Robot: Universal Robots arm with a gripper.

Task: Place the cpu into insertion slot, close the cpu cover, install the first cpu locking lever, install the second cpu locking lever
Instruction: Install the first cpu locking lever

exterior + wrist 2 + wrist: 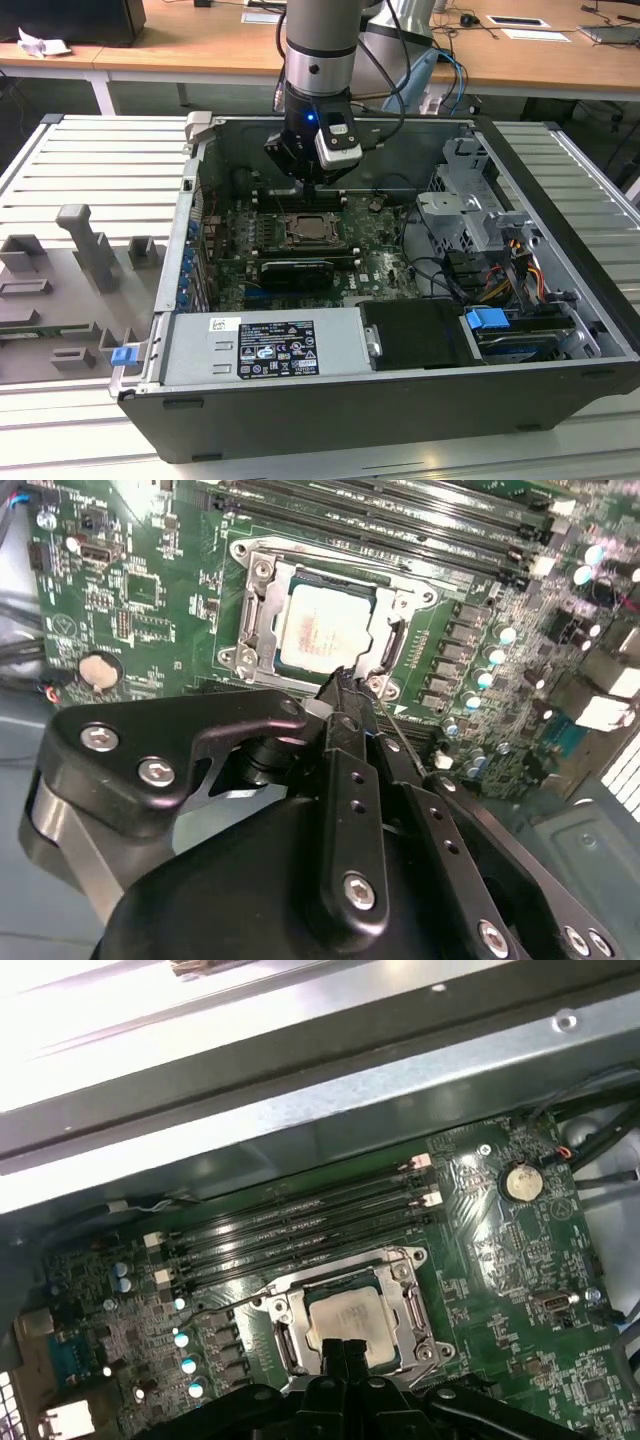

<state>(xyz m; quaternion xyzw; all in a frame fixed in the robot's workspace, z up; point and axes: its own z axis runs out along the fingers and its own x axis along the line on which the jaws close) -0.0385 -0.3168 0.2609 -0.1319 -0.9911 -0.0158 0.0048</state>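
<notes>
The cpu (322, 628) lies flat in the insertion slot (312, 231) on the green board, its pale metal face up. The cpu cover (262, 608) lies down around it as a silver frame, also seen in the first wrist view as the cpu cover (400, 1272) around the cpu (350, 1318). My gripper (338, 683) hangs just above the socket's edge with its black fingers pressed together and nothing visibly between them. A thin wire lever (402, 732) runs out from that edge beside the tips. In the exterior view the gripper (312, 186) hovers just behind the socket.
Long black memory slots (300, 1222) run along the socket's far side. The open computer case (330, 130) walls in the board. A power supply (265, 345) sits in front, and a drive cage (470, 210) with cables sits at the exterior view's right. Grey fixtures (90, 250) stand outside.
</notes>
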